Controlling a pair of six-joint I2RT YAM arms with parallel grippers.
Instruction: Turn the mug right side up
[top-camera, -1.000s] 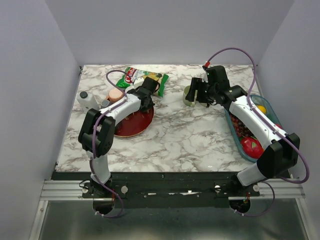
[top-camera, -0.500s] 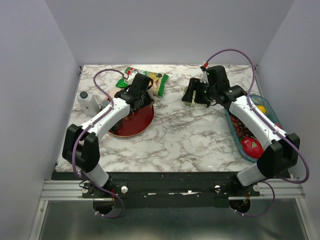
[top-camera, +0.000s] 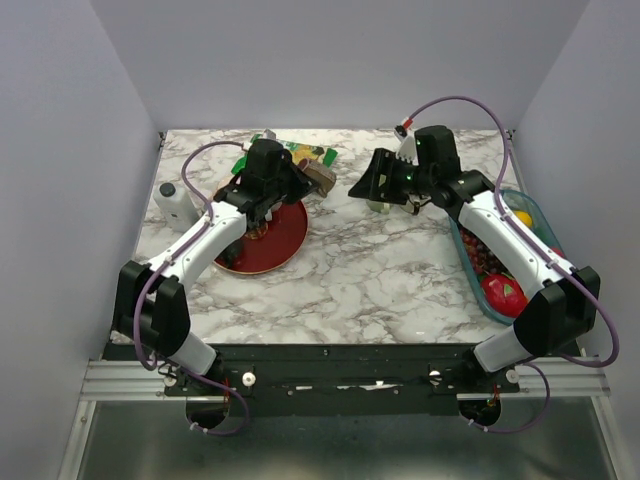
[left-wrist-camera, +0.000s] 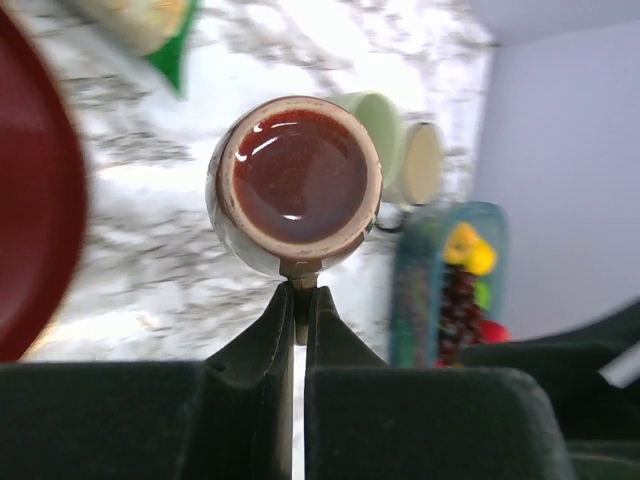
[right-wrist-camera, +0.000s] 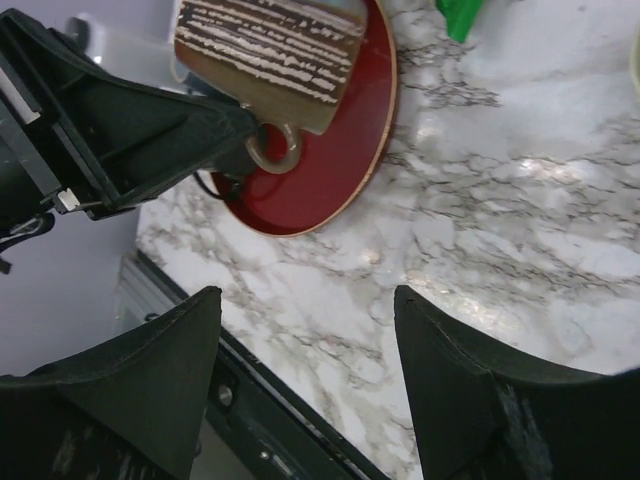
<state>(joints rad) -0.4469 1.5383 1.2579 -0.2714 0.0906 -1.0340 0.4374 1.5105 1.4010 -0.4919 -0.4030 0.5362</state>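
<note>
The left arm (top-camera: 205, 240) and right arm (top-camera: 505, 235) had white links and black joints. Purple cables (top-camera: 460, 98) looped from each toward six o'clock.

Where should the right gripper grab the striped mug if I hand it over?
Probably across the round wall of the striped mug, from the side opposite its handle: the left gripper is shut on the handle, so only the wall is free. The right gripper is open.
</note>
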